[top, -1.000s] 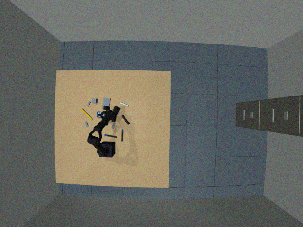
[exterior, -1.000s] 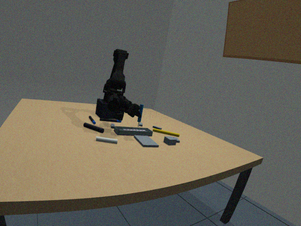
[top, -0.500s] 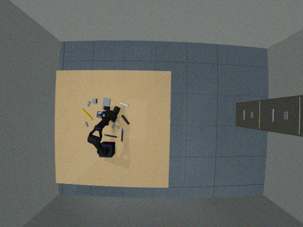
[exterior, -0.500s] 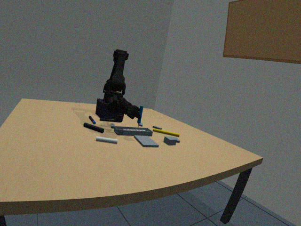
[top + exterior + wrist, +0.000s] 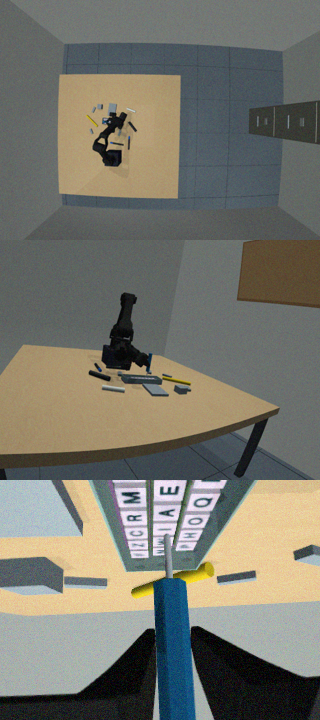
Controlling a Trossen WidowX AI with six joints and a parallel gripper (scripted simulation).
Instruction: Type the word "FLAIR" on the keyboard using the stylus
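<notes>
My gripper (image 5: 148,364) (image 5: 172,635) is shut on the blue stylus (image 5: 149,359) (image 5: 173,680), which stands nearly upright with its thin grey tip pointing down. The keyboard (image 5: 104,123) (image 5: 140,381) (image 5: 220,517) lies under the tip, partly hidden by the arm in the top view. In the wrist view the tip overlaps the lower edge of the I key (image 5: 169,528) in the middle row, beside the A key (image 5: 167,513). Whether it touches a key cannot be told. The R key (image 5: 134,516) shows in the row to the left; F and L cannot be made out.
A grey slab (image 5: 112,106) (image 5: 155,389) lies close beside the keyboard. A yellow cylinder (image 5: 92,120) (image 5: 176,380) lies past its end, near a grey block (image 5: 180,389). A black cylinder (image 5: 132,126) (image 5: 99,375), a white cylinder (image 5: 113,388) and two blue-ended markers lie around.
</notes>
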